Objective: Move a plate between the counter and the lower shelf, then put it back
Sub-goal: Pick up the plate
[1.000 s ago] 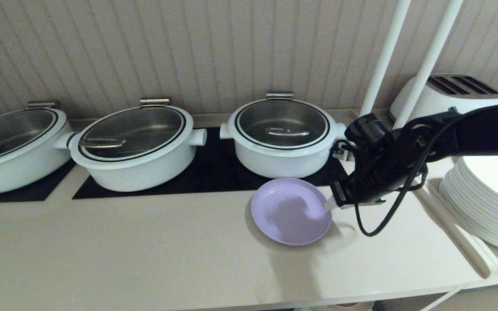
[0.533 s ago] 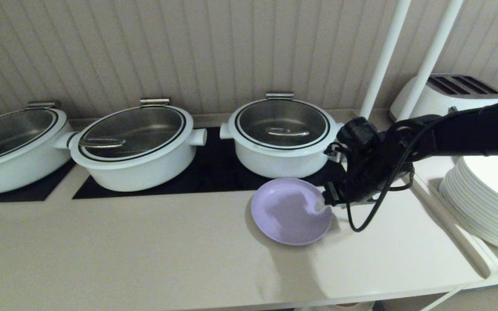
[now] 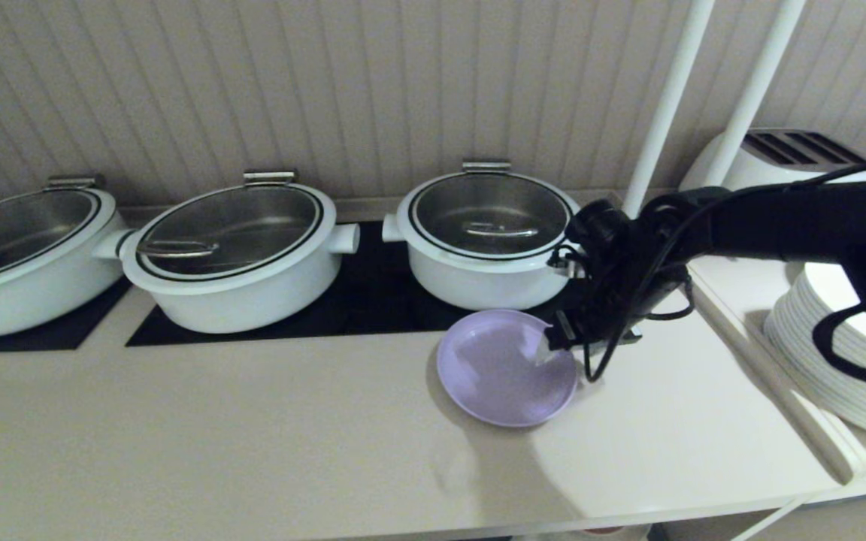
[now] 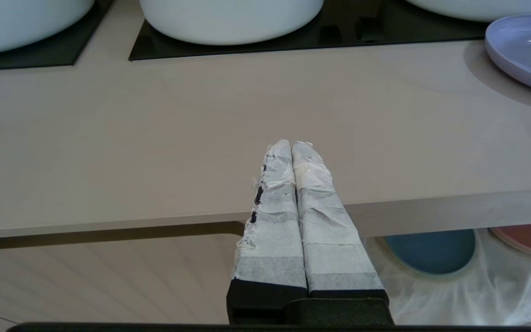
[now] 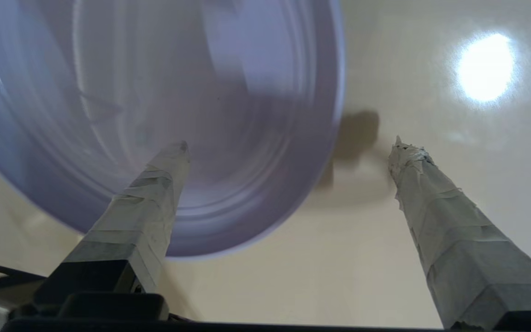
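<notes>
Right pincer (image 5: 288,145) spread wide, straddling the near-right rim of the lilac plate (image 3: 504,368) lying flat on the worktop (image 3: 252,421); pick-up step, next lower and close on rim.

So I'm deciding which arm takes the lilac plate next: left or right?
Right, probably. The right gripper hangs open straddling the plate rim on the counter. The left gripper sits shut by the counter's front edge, away from the plate.
</notes>
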